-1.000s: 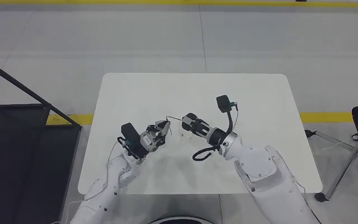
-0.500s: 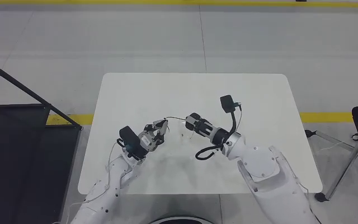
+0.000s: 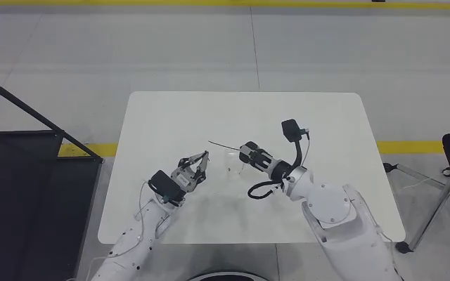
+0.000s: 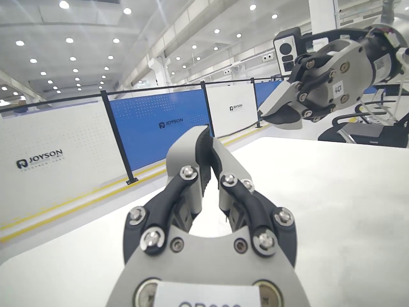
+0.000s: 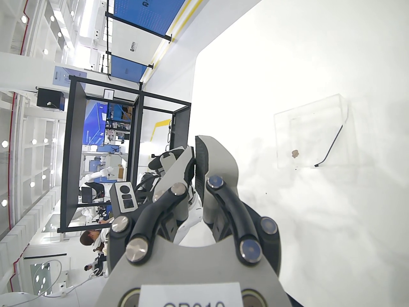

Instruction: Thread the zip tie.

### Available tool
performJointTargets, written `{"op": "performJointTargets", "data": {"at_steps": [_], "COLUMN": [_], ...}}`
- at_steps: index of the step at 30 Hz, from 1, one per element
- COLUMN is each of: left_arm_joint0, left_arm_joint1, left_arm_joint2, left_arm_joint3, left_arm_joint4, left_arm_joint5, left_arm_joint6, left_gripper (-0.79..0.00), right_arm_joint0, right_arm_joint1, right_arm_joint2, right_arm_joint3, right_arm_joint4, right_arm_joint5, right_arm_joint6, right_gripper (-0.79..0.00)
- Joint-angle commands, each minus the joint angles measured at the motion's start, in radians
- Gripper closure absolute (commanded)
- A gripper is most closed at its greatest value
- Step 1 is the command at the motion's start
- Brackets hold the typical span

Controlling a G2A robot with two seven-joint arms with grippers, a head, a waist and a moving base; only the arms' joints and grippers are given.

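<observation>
Right gripper (image 3: 242, 150) pinches the black zip tie (image 3: 223, 145) beside the clear box (image 3: 230, 166); left gripper (image 3: 202, 161) nearby, fingers nearly closed, empty

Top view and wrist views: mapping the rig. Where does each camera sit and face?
Top view: overhead, down on the white table; both arms and the thin black zip tie show.
Left wrist view: left arm, past the left gripper toward the right gripper.
Right wrist view: right arm, past its gripper at the clear plastic box.
Shared: right gripper, in top and left wrist views.

White table (image 3: 176, 119), black zip tie (image 3: 223, 145) (both plain)
</observation>
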Motion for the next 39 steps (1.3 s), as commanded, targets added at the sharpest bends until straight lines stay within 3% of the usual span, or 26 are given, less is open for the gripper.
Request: {"op": "performJointTargets", "data": {"at_steps": [1, 15, 21, 39], "left_arm_joint0": [-0.001, -0.008, -0.011, -0.010], "left_arm_joint1": [-0.002, -0.007, -0.007, -0.002], "left_arm_joint2": [0.006, 0.009, -0.001, -0.010], "left_arm_joint3": [0.006, 0.022, 0.018, 0.009], "left_arm_joint4": [0.009, -0.059, -0.086, -0.031], "left_arm_joint5": [0.016, -0.037, -0.076, -0.081], "left_arm_joint6": [0.006, 0.002, -0.006, -0.025], "left_gripper": [0.000, 0.000, 0.000, 0.000], "right_arm_joint0": [0.000, -0.031, -0.055, -0.070], "right_arm_joint1": [0.000, 0.002, 0.010, 0.018], "right_arm_joint2": [0.000, 0.036, 0.068, 0.082], "right_arm_joint3": [-0.001, -0.016, -0.024, -0.037], "right_arm_joint4": [-0.004, 0.033, 0.055, 0.024], "right_arm_joint5": [0.002, -0.049, -0.105, -0.106], "right_arm_joint6": [0.000, -0.002, 0.053, 0.076], "right_gripper": [0.000, 0.000, 0.000, 0.000]}}
